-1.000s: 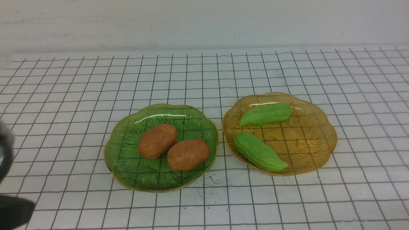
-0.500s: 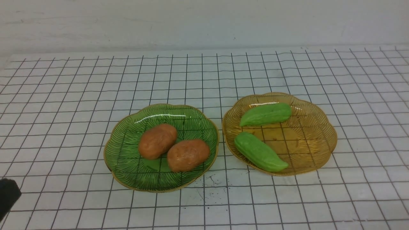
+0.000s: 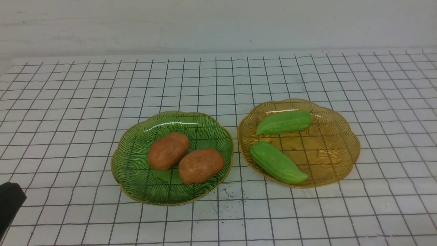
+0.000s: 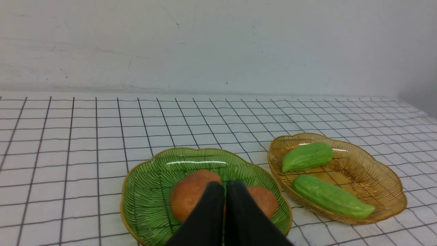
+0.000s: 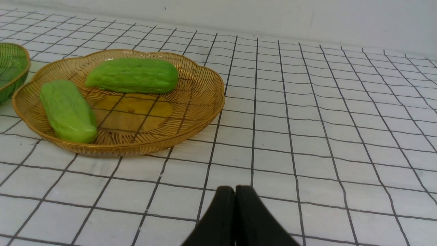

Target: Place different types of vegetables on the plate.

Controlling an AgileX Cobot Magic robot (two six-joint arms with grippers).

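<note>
Both potatoes [image 3: 186, 157] lie touching in the green plate [image 3: 136, 184] near the worktop's [image 3: 68, 102] middle; both gourds [image 3: 281, 143] lie apart in the amber plate [image 3: 341, 150] just beside it. The left pincer [image 4: 225, 188] and the right pincer [image 5: 235, 191] are clenched and empty. The dark shape at the near left edge is probably the left arm [image 3: 8, 205].

green plate [image 3: 136, 177], amber plate [image 3: 341, 150], orange-brown potatoes [image 3: 168, 150]

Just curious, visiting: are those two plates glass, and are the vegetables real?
The green plate and amber plate look like glossy, ribbed clear glass or plastic: the grid shows through. The potatoes and gourds look like matte, foam-like fakes, too smooth and uniform.
</note>
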